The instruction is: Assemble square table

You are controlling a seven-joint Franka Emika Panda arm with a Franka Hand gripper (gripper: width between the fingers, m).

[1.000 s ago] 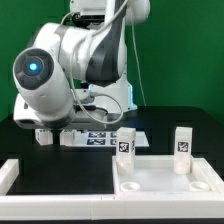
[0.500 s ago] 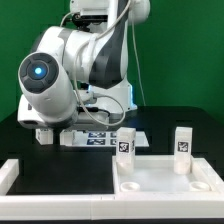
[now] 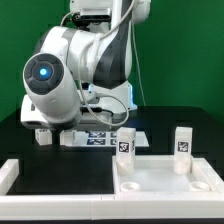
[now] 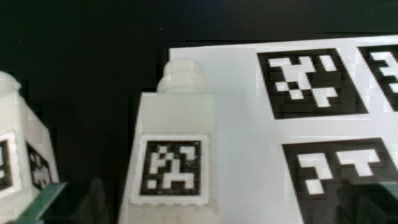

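The square tabletop (image 3: 165, 182) lies at the front on the exterior view's right, socket side up. Two short white tagged legs (image 3: 125, 143) (image 3: 182, 141) stand upright at its back edge. In the wrist view a third white leg (image 4: 173, 140) with a black-white tag lies below the camera, its screw end pointing away, at the edge of the marker board (image 4: 320, 100). A fourth leg (image 4: 15, 140) shows beside it. My gripper (image 4: 210, 198) is open, its dark fingertips (image 4: 45, 200) wide apart on either side of the third leg, not touching it. In the exterior view the arm partly hides the gripper.
The marker board (image 3: 100, 137) lies on the black table behind the tabletop. A long white L-shaped rail (image 3: 10, 176) runs along the front at the exterior view's left. The arm's bulky elbow (image 3: 50, 85) leans low over the table's left side.
The arm's elbow with its blue light has shifted a little toward the exterior view's right. The tabletop and the two standing legs have not moved.
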